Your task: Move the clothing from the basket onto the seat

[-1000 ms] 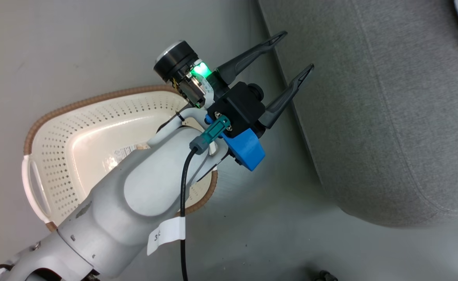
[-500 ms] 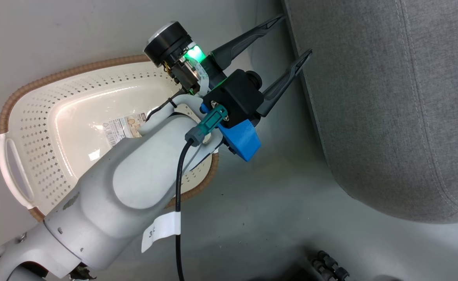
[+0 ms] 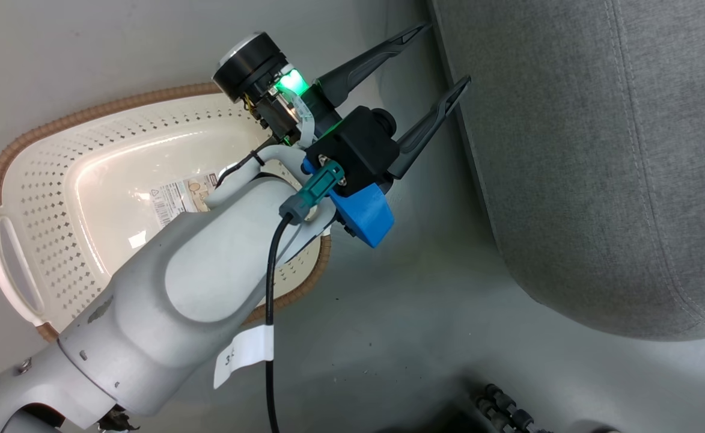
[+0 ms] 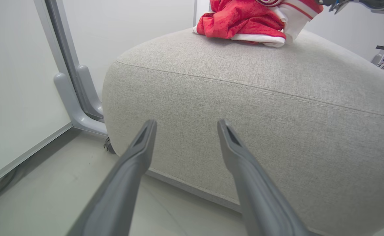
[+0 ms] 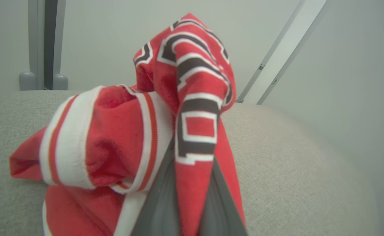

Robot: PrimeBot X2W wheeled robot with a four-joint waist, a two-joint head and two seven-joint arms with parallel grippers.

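The cream basket (image 3: pixel 45 198) with its brown rim lies on the floor at the left, holding no garment. Above its right end my left gripper (image 3: pixel 446 54) is open, its fingers pointing at the side of the grey seat (image 3: pixel 598 150). In the left wrist view the open left gripper (image 4: pixel 186 123) faces the seat's front wall (image 4: pixel 260 114), and red clothing (image 4: pixel 241 18) with white trim lies bunched on top. In the right wrist view my right gripper (image 5: pixel 188 196) is shut on a red garment (image 5: pixel 192 82) with dark and white lettering, just above the seat's top (image 5: pixel 277 157).
A paper label (image 3: pixel 178 198) is stuck to the basket's floor. Grey floor separates basket and seat. A white wall panel with grey post feet (image 4: pixel 77 98) stands left of the seat, near a small caster (image 4: pixel 108 146). Dark wheels (image 3: pixel 502 409) show at the bottom edge.
The head camera has shifted, so the basket sits further left and the red cloth at the top right corner has left the picture. The left gripper stays open over the basket's end.
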